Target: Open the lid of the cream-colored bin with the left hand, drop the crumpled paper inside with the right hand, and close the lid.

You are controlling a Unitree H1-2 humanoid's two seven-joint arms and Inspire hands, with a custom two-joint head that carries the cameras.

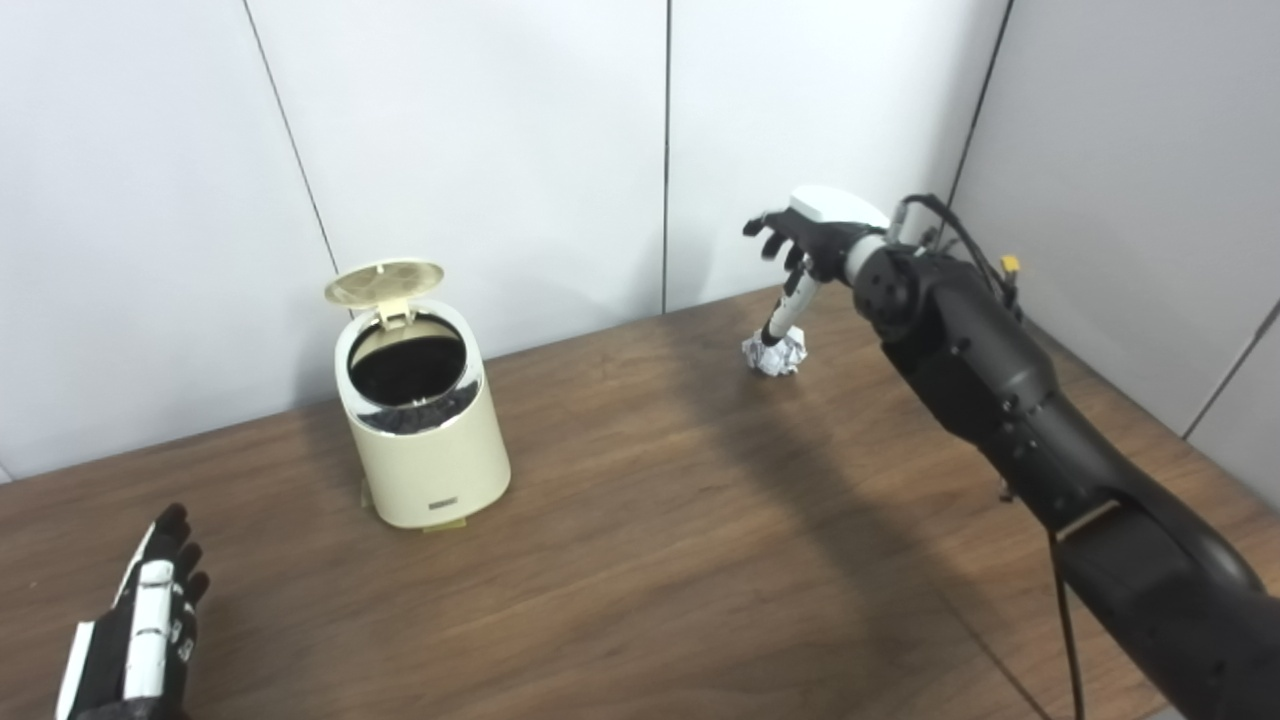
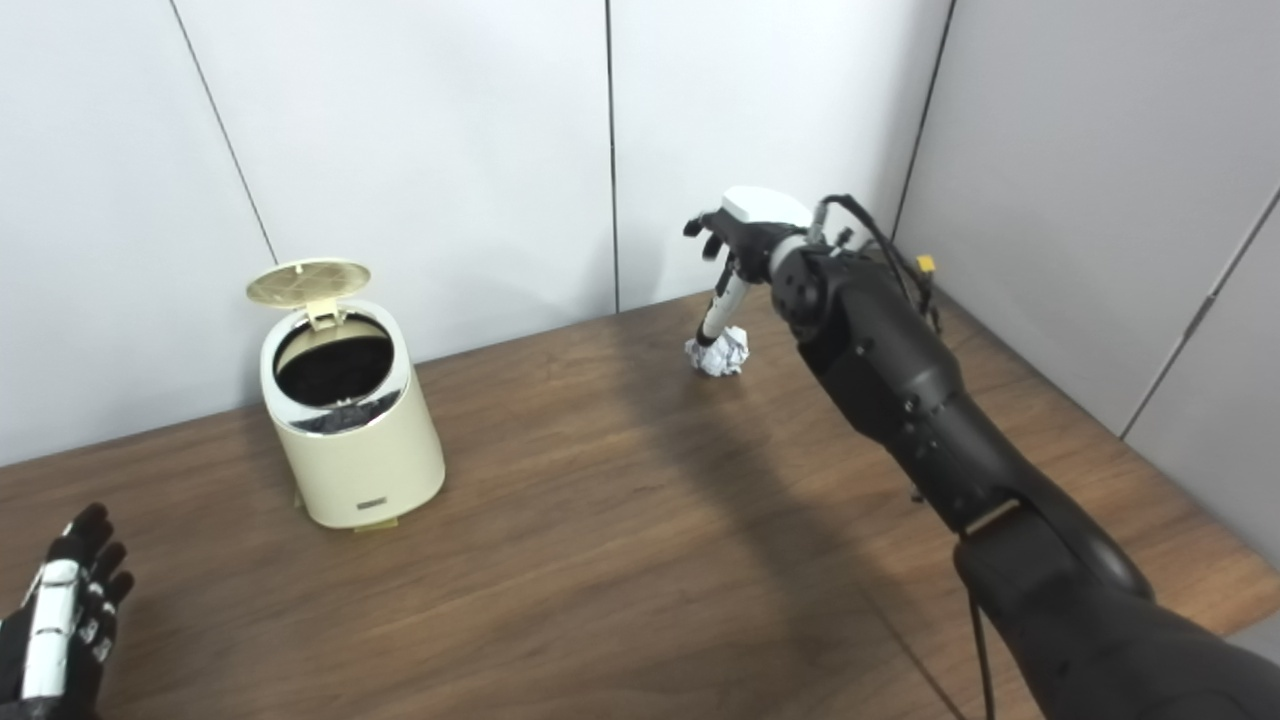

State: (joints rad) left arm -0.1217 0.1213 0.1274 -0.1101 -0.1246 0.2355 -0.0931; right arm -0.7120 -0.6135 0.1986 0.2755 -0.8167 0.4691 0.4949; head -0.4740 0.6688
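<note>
A bare lab or office test cell: plain grey partition panels (image 1: 480, 150) behind the right hand (image 1: 810, 235), a wood-grain worktop (image 1: 650, 560) beneath it.

The surface (image 1: 650, 560) is dark brown wood grain, its far edge against pale wall panels. The bin (image 1: 425, 440) stands on it toward the far left, lid (image 1: 385, 283) tipped up and open. The paper (image 1: 775, 353), a crumpled white ball, lies near the far edge toward the right, well apart from the bin.
</note>
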